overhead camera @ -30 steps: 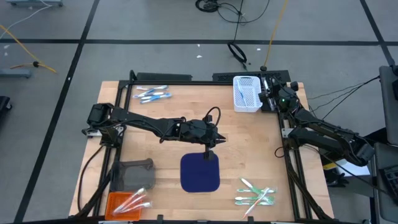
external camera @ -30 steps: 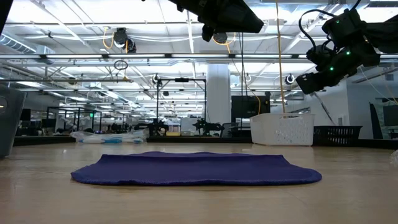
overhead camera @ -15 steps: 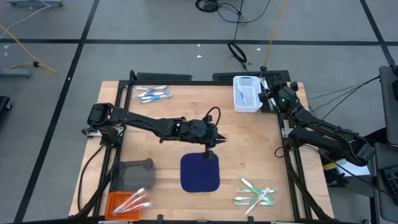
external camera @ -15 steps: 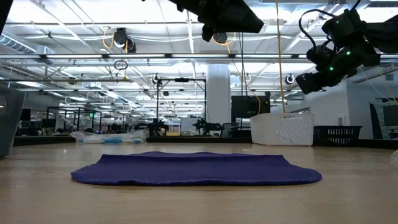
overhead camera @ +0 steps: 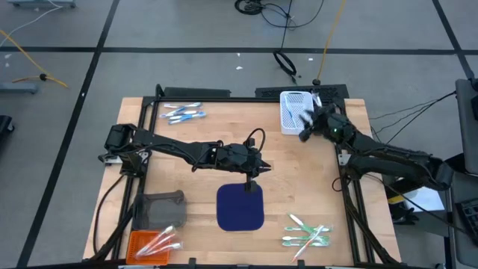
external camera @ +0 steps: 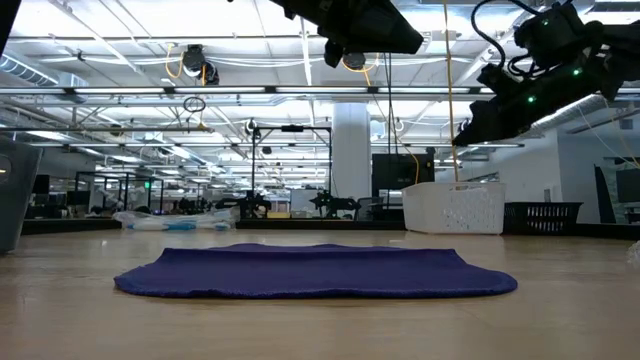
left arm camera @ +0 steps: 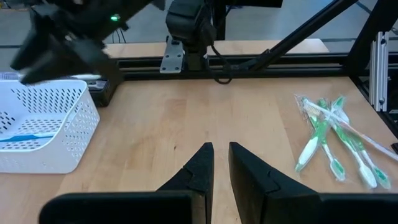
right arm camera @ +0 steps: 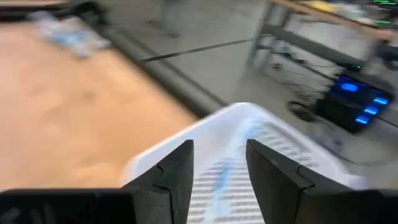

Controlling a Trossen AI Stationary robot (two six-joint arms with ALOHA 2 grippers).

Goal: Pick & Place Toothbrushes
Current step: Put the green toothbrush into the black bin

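High view: right gripper [overhead camera: 306, 123] at the white basket [overhead camera: 295, 112] by the table's far edge, left gripper [overhead camera: 254, 179] over the navy mat [overhead camera: 240, 207]. Toothbrushes: blue [overhead camera: 183, 113] far left, green [overhead camera: 306, 233] near right, pink [overhead camera: 158, 242] in the orange tray [overhead camera: 140, 240]

Low view: both arms up off the mat

L wrist: fingers [left arm camera: 200, 163] nearly together, nothing between – green brushes lie well apart

R wrist: fingers [right arm camera: 177, 167] spread, empty, basket just beyond – a blue brush [right arm camera: 221, 180] lies in it

Wooden worktop [overhead camera: 194, 138] carries: navy mat [overhead camera: 240, 207] near centre, white basket [overhead camera: 294, 112] at far edge, grey block [overhead camera: 159, 208], orange tray [overhead camera: 142, 245], and loose toothbrushes [overhead camera: 308, 233] in separate clusters.
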